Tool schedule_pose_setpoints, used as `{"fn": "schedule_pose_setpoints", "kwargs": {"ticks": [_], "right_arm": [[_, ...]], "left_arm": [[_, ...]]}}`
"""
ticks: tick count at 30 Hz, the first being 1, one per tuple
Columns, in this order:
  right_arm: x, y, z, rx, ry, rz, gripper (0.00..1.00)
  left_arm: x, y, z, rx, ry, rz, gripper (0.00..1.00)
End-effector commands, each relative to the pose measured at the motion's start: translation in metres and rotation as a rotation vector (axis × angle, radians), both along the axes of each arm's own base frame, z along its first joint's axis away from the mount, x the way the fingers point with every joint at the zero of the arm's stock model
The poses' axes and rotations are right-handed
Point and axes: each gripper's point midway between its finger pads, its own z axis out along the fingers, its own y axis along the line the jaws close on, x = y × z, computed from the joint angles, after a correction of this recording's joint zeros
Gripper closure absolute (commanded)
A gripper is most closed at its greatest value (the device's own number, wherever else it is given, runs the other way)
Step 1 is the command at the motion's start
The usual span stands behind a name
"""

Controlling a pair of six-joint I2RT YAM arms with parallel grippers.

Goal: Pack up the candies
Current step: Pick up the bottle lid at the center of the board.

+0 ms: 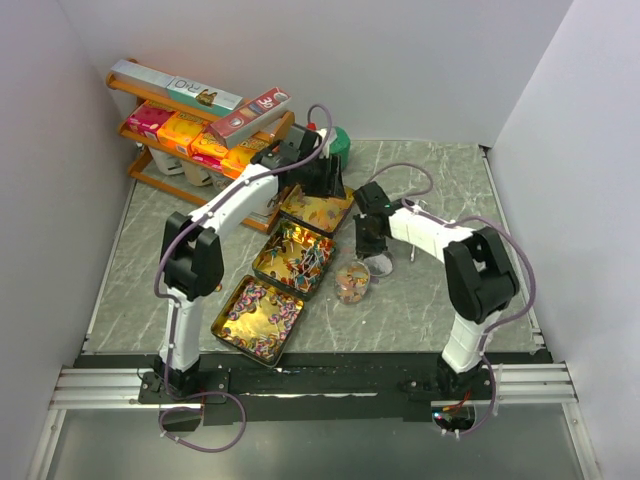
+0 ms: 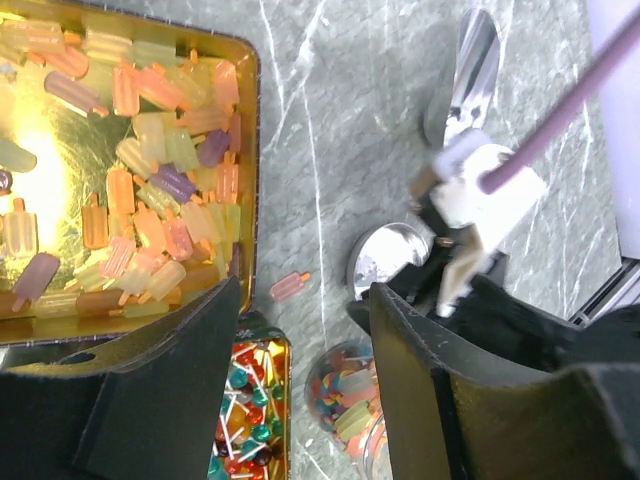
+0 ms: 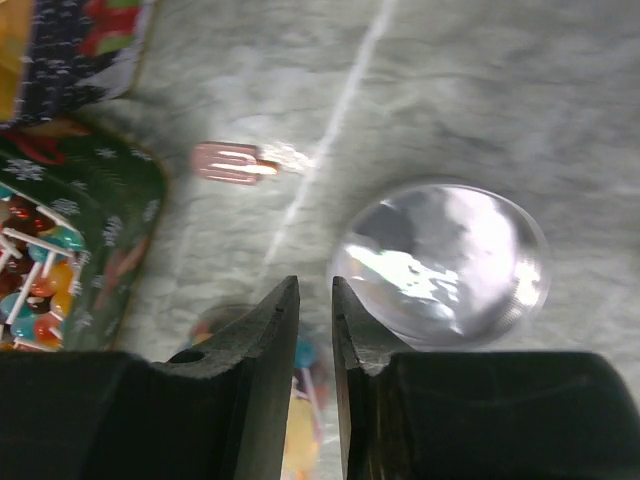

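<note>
Filling three gold tins point(image 1: 293, 262) set in a diagonal row left of centre, the candies point(image 2: 150, 180) are seen heaped in mixed colours. The left gripper point(image 2: 303, 310) is held beside the farthest tin, jaws spread wide and empty. One loose pink candy point(image 3: 228, 163) is seen on the marble table point(image 1: 425, 305), near a part-filled clear jar point(image 1: 352, 282) and a silver lid point(image 3: 440, 262). The right gripper point(image 3: 315, 285) is poised above them, jaws parted by a narrow slit, nothing gripped.

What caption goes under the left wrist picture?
Open left gripper above a stray pink candy beside the gold tray of candies.
</note>
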Motion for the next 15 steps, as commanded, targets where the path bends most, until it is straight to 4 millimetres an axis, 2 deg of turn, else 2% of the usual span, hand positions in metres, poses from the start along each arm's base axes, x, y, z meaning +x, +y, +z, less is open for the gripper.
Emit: {"fn": "schedule_pose_setpoints", "kwargs": {"ticks": [1, 3, 5, 7, 9, 12, 15], "right_arm": [[0.012, 0.013, -0.007, -0.009, -0.002, 0.023, 0.72], [0.005, 0.008, -0.018, -0.049, 0.044, 0.010, 0.73], [0.005, 0.001, -0.022, -0.089, 0.059, -0.020, 0.73], [0.004, -0.007, -0.022, -0.128, 0.061, -0.039, 0.73], [0.006, -0.004, -0.022, -0.116, 0.037, -0.020, 0.73], [0.008, 0.001, -0.009, -0.072, -0.015, -0.001, 0.73], [0.014, -0.005, 0.008, -0.090, -0.055, -0.035, 0.73]], "left_arm": [[-0.006, 0.009, 0.006, 0.003, -0.003, 0.017, 0.39], [-0.006, 0.011, 0.008, -0.005, -0.002, 0.020, 0.39], [-0.007, 0.016, 0.009, -0.009, 0.000, 0.029, 0.39], [-0.008, 0.018, 0.009, -0.014, -0.002, 0.031, 0.38], [-0.008, 0.018, 0.008, -0.017, 0.002, 0.029, 0.38], [-0.008, 0.018, 0.009, -0.017, 0.002, 0.028, 0.39], [-0.008, 0.020, 0.010, -0.008, -0.005, 0.027, 0.38]]}}
